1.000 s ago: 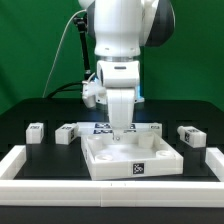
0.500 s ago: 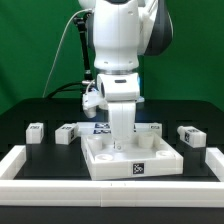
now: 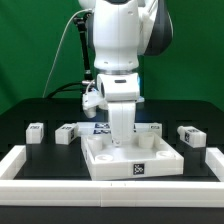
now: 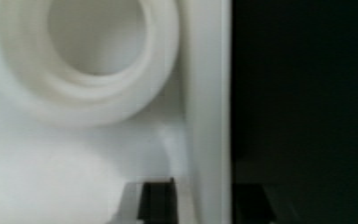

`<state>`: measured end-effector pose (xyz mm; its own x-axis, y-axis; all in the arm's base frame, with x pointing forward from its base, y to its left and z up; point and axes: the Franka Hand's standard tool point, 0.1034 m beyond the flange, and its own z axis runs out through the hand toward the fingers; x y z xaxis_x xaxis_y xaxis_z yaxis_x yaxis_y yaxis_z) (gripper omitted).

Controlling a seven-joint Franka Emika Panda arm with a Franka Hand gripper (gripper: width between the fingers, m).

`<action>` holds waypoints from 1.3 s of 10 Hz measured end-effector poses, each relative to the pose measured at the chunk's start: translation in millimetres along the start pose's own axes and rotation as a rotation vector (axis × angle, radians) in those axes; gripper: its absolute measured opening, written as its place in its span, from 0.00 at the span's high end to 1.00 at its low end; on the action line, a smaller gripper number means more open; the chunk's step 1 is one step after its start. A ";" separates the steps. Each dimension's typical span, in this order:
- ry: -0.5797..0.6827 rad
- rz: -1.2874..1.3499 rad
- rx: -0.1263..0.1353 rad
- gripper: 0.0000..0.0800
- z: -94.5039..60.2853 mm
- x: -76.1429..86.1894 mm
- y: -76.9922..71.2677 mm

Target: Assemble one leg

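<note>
The large white tray-like part (image 3: 130, 165) lies at the front middle of the black table. My gripper (image 3: 120, 141) reaches straight down at its far rim. In the wrist view the two black fingers (image 4: 155, 200) straddle the part's white wall (image 4: 201, 120), with a small dark gap left on one side; a raised round socket (image 4: 96, 40) shows on the part's floor. The gripper (image 4: 208, 192) is closing around the wall. Small white legs with tags lie behind: two at the exterior view's left (image 3: 35, 131) (image 3: 67, 133) and one at the right (image 3: 190, 135).
The marker board (image 3: 100, 127) lies behind the tray-like part, partly hidden by my arm. Another small tagged part (image 3: 151, 130) sits right of the arm. A white raised border (image 3: 20, 160) frames the table's sides and front.
Between one second and half a second ago the arm moved down and slightly right, onto the tray-like part's far rim. Since then the gripper's fingers have closed in.
</note>
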<state>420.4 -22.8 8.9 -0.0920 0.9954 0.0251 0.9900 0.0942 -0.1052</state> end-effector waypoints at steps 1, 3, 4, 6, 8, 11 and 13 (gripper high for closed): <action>-0.001 0.001 -0.010 0.91 -1.1 -0.5 2.1; -0.001 0.001 -0.012 0.92 -1.2 -0.6 2.5; -0.001 0.001 -0.012 0.92 -1.3 -0.6 2.5; -0.001 0.007 -0.012 0.92 -1.2 0.5 3.2; 0.009 0.045 -0.021 0.92 -0.9 15.8 13.6; 0.028 0.067 -0.045 0.92 -2.8 41.4 37.8; 0.038 0.090 -0.055 0.92 -3.7 61.4 50.0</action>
<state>464.6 43.0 8.9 0.0004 0.9984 0.0559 0.9985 0.0027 -0.0540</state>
